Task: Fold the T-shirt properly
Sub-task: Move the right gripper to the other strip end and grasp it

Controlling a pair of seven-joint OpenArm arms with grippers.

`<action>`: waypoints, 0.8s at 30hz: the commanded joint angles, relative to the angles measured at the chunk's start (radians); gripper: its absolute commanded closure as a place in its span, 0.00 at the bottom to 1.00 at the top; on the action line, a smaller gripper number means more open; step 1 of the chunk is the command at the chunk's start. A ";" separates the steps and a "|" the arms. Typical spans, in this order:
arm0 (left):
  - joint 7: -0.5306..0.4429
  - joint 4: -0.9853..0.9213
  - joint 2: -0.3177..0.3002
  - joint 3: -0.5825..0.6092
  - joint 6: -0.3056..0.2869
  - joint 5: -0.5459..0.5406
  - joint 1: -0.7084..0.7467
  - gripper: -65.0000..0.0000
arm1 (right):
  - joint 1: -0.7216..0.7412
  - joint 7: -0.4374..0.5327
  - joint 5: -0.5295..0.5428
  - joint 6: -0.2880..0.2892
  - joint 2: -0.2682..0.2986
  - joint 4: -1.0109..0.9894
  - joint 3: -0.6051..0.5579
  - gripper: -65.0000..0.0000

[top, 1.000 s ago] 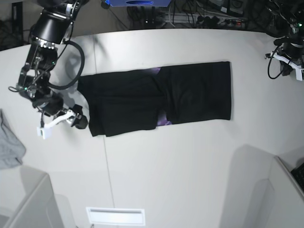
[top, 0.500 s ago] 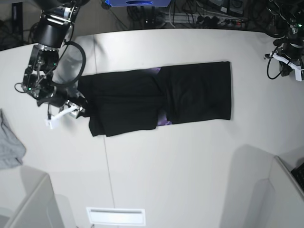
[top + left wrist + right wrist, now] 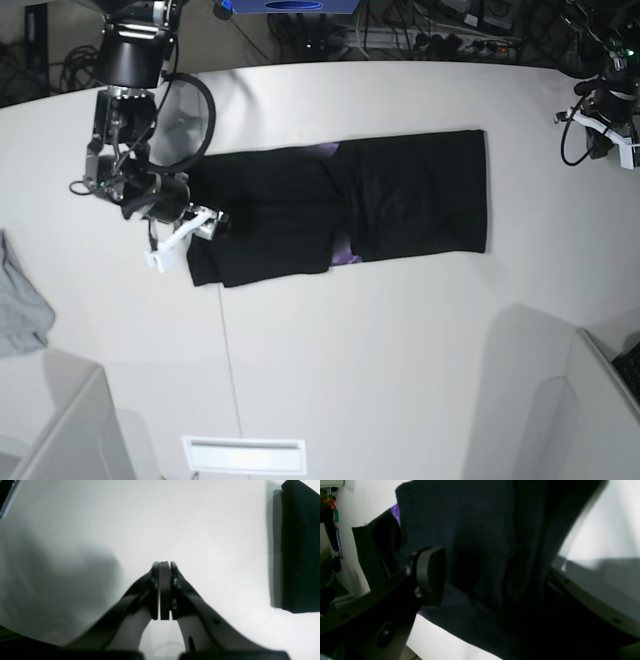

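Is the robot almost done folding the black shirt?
About halfway, it seems. The T-shirt already lies as a long, narrow strip on the table, so its sides look folded in. Right now the right gripper is open at the strip's end, one finger over the cloth. The left gripper is shut and away from the shirt. Folding the strip shorter seems to be what's left.

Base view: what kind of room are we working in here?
Probably a robotics lab: a wide white table holding the T-shirt and a grey cloth, cables and electronics crowded behind it, and a robot arm at each end.
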 commanded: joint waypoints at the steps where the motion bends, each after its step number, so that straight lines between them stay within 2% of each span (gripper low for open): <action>1: -0.020 0.015 -0.017 -0.003 -0.003 -0.008 0.001 1.00 | -0.005 -0.031 -0.043 -0.012 0.001 -0.007 -0.004 0.37; 3: -0.020 0.015 -0.017 -0.003 -0.003 -0.008 0.001 1.00 | -0.005 -0.022 -0.045 -0.013 0.006 -0.007 -0.004 0.37; 5: -0.020 0.015 -0.017 -0.003 -0.003 -0.008 0.001 1.00 | -0.010 -0.008 -0.046 -0.013 0.009 -0.007 -0.004 0.41; 6: -0.020 0.015 -0.017 -0.003 -0.003 -0.008 0.001 1.00 | -0.014 0.003 -0.046 -0.013 0.009 -0.007 -0.004 0.48; 9: -0.020 0.015 -0.017 -0.003 -0.003 -0.008 0.001 1.00 | -0.019 0.026 -0.046 -0.013 0.021 -0.007 -0.004 0.76; 11: -0.020 0.014 -0.017 0.017 -0.003 -0.007 0.001 1.00 | -0.019 0.027 -0.046 -0.013 0.030 -0.007 -0.004 0.99; 16: -0.021 -0.038 -0.021 0.098 0.005 -0.007 -0.001 1.00 | -0.018 0.078 -0.046 -0.021 0.049 -0.007 -0.004 1.00; 20: -0.025 -0.092 -0.020 0.175 0.010 -0.005 -0.011 1.00 | -0.018 0.081 -0.048 -0.023 0.064 -0.001 -0.005 1.00; 24: -0.055 -0.126 -0.021 0.250 0.089 -0.005 -0.042 1.00 | -0.018 0.081 -0.048 -0.023 0.064 0.002 -0.005 1.00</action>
